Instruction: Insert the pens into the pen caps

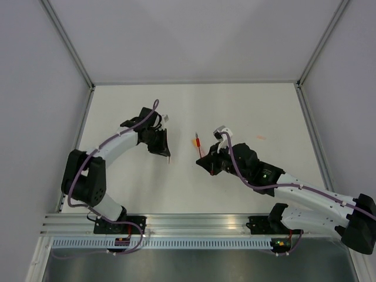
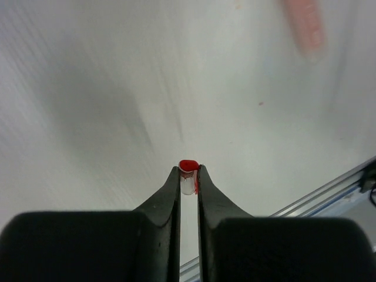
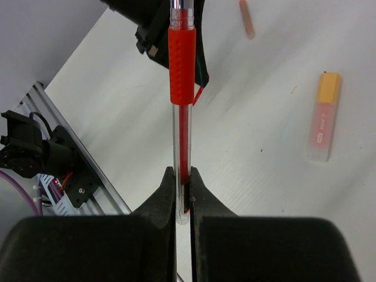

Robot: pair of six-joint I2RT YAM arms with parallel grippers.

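My right gripper [image 3: 183, 176] is shut on the red pen [image 3: 182, 64], a clear barrel with a red grip, gripped near its back end. The pen points away from the wrist toward the back of the table; its tip is cut off by the top edge. In the top view the right gripper [image 1: 204, 158] holds the pen [image 1: 197, 141] a short gap right of the left gripper [image 1: 166, 154]. My left gripper [image 2: 188, 171] is shut on the red cap [image 2: 188, 166], a short clear tube with a red end, above the table.
A peach marker with an orange end [image 3: 324, 117] lies flat on the table to the right of the pen. A slimmer, blurred peach stick [image 3: 247, 17] lies farther off, and the marker also shows in the left wrist view [image 2: 305, 26]. The aluminium rail [image 1: 194, 223] runs along the near edge.
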